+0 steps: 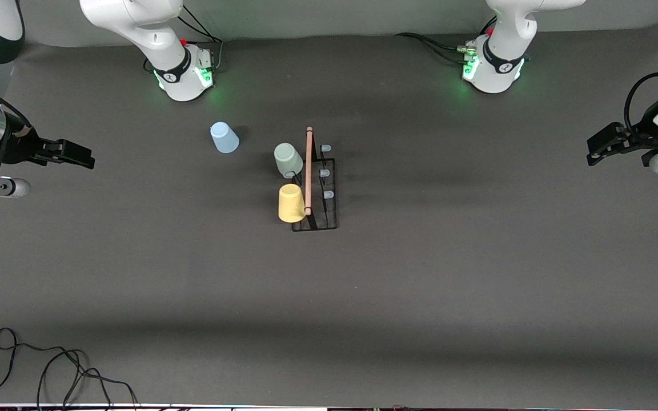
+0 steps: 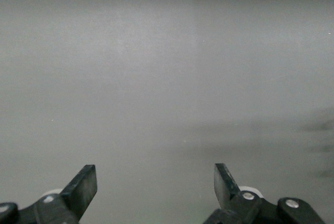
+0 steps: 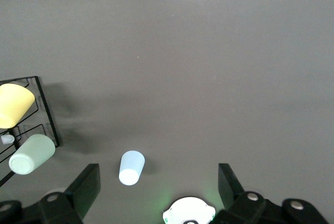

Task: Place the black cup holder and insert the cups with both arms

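Note:
The black cup holder [image 1: 329, 194] stands mid-table, its wooden rod handle [image 1: 308, 171] on top. The yellow cup [image 1: 292, 203] and the pale green cup [image 1: 288, 159] sit upside down on prongs on the side toward the right arm's end. Three blue-grey prong tips [image 1: 325, 172] are bare. The light blue cup [image 1: 224, 137] stands upside down on the table, apart from the holder, toward the right arm's base. My right gripper [image 1: 86, 155] is open and empty at the right arm's end. My left gripper [image 1: 592, 154] is open and empty at the left arm's end. The right wrist view shows the blue cup [image 3: 131, 167], green cup [image 3: 31, 154] and yellow cup [image 3: 14, 105].
A black cable [image 1: 49, 365] lies loose at the table's edge nearest the front camera, toward the right arm's end. The right arm's base [image 1: 183, 71] and left arm's base [image 1: 492, 68] glow green.

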Robot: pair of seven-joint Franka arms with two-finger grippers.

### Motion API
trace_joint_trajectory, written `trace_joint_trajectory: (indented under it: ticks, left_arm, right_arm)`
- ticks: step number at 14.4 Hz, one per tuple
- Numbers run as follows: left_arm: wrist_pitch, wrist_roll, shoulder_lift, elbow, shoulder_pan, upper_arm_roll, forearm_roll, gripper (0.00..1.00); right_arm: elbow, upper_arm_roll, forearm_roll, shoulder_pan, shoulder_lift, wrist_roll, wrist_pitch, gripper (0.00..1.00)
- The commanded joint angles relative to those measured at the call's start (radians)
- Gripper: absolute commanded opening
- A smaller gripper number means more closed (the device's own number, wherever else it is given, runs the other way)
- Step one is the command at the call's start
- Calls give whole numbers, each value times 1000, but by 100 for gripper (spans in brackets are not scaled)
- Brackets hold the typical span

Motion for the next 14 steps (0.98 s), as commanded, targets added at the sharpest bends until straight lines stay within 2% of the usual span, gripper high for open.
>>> trace_joint_trajectory:
  ticks: [1, 4, 14]
  left_arm:
    - [2, -2, -9, -6, 0, 3, 13, 100]
    - [2, -5, -4, -6, -2, 3, 13, 100]
    - [-1, 4, -1, -6, 1, 5, 12, 100]
  right_arm:
    - [-121, 30, -34, -22, -82, -20, 88, 100]
    - [-163, 29, -33, -43, -107, -137, 150, 100]
    - [-135, 21, -26, -34, -84, -129, 172, 100]
